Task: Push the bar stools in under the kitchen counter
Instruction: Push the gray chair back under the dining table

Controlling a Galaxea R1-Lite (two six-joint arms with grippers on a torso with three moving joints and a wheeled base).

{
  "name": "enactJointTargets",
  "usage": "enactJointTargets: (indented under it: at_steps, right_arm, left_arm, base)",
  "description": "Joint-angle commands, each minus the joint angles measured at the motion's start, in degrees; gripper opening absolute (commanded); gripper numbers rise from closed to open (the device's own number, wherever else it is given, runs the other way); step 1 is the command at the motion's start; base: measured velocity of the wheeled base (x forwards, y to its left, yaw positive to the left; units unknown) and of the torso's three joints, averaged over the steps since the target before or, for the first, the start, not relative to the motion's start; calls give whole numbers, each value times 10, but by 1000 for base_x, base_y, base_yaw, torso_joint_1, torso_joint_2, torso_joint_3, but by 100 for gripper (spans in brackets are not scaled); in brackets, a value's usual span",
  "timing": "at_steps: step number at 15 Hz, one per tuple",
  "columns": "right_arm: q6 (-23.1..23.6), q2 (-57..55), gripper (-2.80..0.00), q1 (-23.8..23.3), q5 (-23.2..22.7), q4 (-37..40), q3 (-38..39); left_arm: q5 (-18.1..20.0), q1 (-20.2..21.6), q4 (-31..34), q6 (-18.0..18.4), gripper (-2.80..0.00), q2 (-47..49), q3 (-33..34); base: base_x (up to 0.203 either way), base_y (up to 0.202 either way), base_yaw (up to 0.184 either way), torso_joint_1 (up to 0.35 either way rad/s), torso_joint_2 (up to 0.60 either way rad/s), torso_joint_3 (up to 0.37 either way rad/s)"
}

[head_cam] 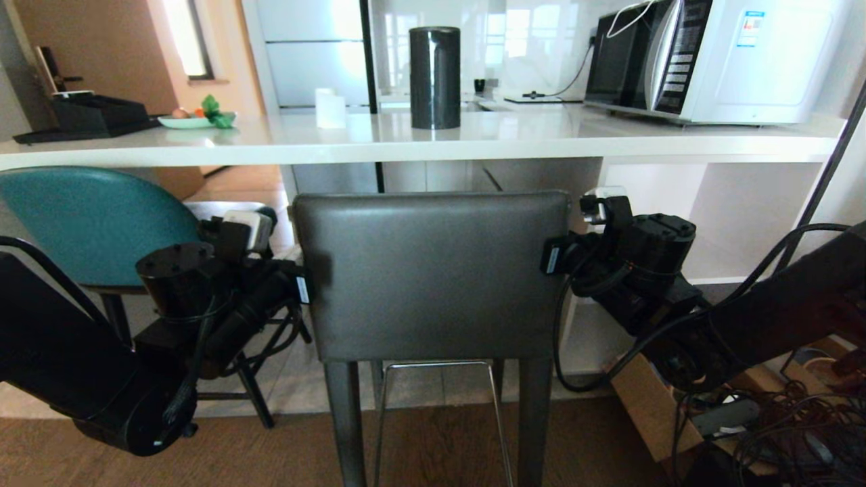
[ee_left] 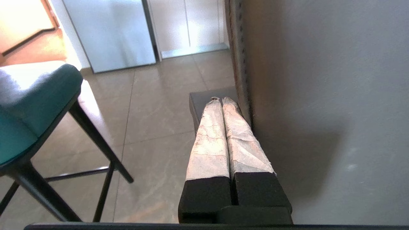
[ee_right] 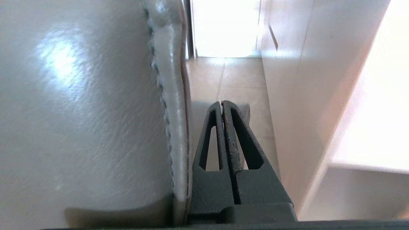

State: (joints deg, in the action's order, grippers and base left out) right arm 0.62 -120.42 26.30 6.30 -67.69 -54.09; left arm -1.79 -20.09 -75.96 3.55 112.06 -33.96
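The dark grey bar stool (head_cam: 433,270) stands in the middle, its boxy back facing me, its top edge just below the white kitchen counter (head_cam: 284,145). My left gripper (ee_left: 221,99) is shut and lies flat against the left side of that back (ee_left: 319,95). On the other side my right gripper (ee_right: 221,103) is shut too, pressed along the stitched right edge of the back (ee_right: 80,111). Both wrists flank the stool in the head view, the left arm (head_cam: 203,297) and the right arm (head_cam: 636,270). The teal bar stool (head_cam: 88,223) stands to the left, partly under the counter.
A black cylinder (head_cam: 434,78), a microwave (head_cam: 710,57), a plate of fruit (head_cam: 193,120) and a black tray (head_cam: 88,116) sit on the counter. White open shelves (head_cam: 731,216) are at the right end. Cables and a box (head_cam: 744,419) lie on the floor at the right.
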Motion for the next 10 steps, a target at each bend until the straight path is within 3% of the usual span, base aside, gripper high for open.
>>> enactJointTargets:
  at_steps: [1,4,10]
  right_arm:
    - [2,19,-280,1,-2,-2,45]
    - [1,25,-280,2,-15,-38,97]
    - [40,-20,-280,2,-19,-22,34]
  left_arm:
    - [0,0,-2,-1,-280,-18,27]
    - [-1,-9,-2,-2,-280,-45,71]
    - [0,-69,-2,-4,-280,-99,152]
  base:
    - [0,0,0,0,0,0]
    - [0,0,0,0,0,0]
    - [0,0,0,0,0,0]
